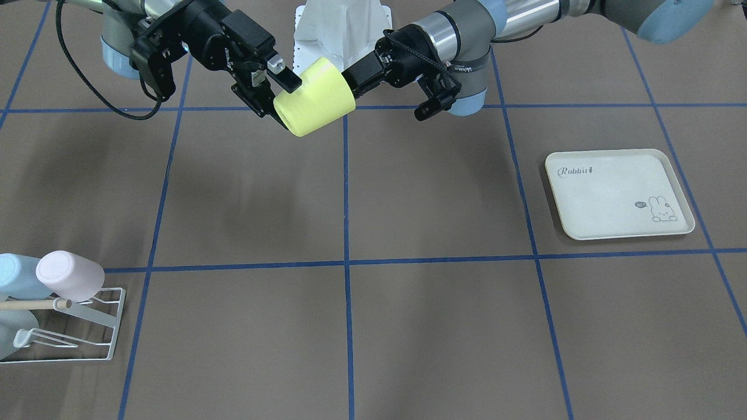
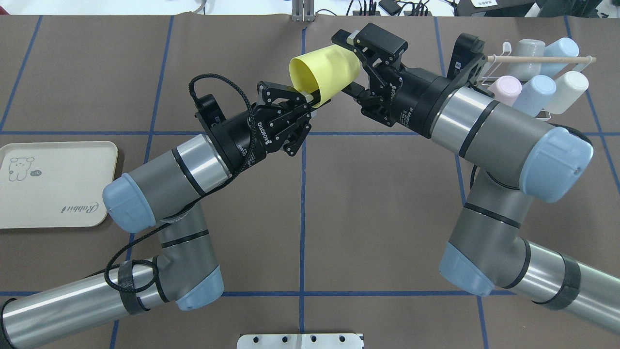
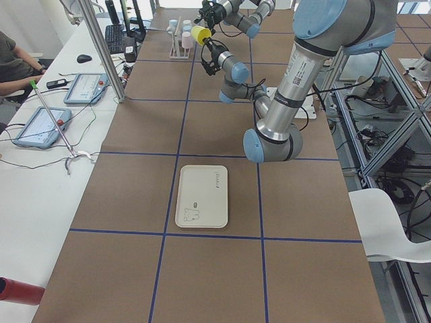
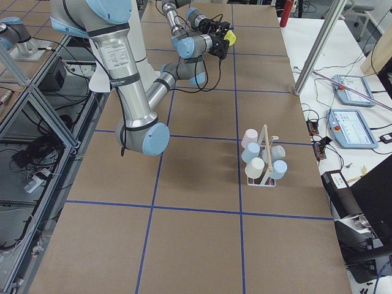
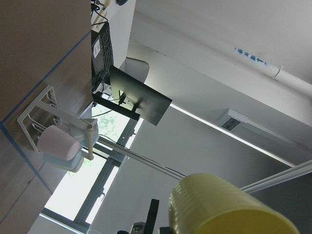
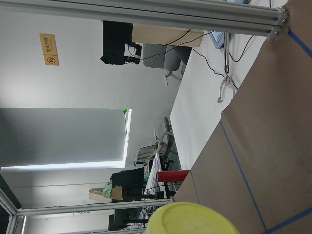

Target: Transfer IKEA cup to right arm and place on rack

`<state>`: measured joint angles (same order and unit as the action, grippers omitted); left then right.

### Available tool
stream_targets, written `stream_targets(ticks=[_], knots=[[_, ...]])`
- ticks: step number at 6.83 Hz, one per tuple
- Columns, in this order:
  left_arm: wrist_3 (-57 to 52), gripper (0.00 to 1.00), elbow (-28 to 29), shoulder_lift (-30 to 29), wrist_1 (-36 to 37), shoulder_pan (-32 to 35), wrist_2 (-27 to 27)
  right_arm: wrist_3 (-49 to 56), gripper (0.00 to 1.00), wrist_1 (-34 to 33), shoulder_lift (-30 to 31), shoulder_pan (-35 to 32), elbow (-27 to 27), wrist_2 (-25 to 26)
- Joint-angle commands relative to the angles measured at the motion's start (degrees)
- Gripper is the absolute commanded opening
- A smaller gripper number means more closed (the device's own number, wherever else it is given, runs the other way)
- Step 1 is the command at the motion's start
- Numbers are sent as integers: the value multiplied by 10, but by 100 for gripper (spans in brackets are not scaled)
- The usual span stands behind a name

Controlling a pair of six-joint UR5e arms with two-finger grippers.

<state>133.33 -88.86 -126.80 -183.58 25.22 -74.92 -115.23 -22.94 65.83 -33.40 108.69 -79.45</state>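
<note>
The yellow IKEA cup (image 2: 328,69) hangs in the air over the table's middle, tilted, with its mouth toward my left arm. My left gripper (image 2: 311,98) is shut on the cup's rim, one finger inside the mouth. My right gripper (image 2: 355,63) is open, and its fingers straddle the cup's closed end, one on each side. In the front view the cup (image 1: 318,99) sits between the right gripper (image 1: 279,93) and the left gripper (image 1: 350,79). The white wire rack (image 2: 503,48) stands at the far right, the rack (image 1: 111,326) showing its wooden rod.
Several pastel cups (image 2: 535,92) hang on the rack, a pink one (image 1: 69,274) nearest the table's middle. A cream rabbit-print tray (image 2: 53,182) lies on the left side. A person's arm (image 3: 13,67) rests at a side desk with tablets (image 3: 42,126).
</note>
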Motion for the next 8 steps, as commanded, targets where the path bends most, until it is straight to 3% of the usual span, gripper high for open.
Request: stream_targets(ticks=[1, 8], knots=[[0, 0, 1, -6, 2, -6, 2, 0, 100, 0, 0, 0, -1, 0], [0, 0, 5, -20, 2, -22, 22, 0, 100, 0, 0, 0, -1, 0]])
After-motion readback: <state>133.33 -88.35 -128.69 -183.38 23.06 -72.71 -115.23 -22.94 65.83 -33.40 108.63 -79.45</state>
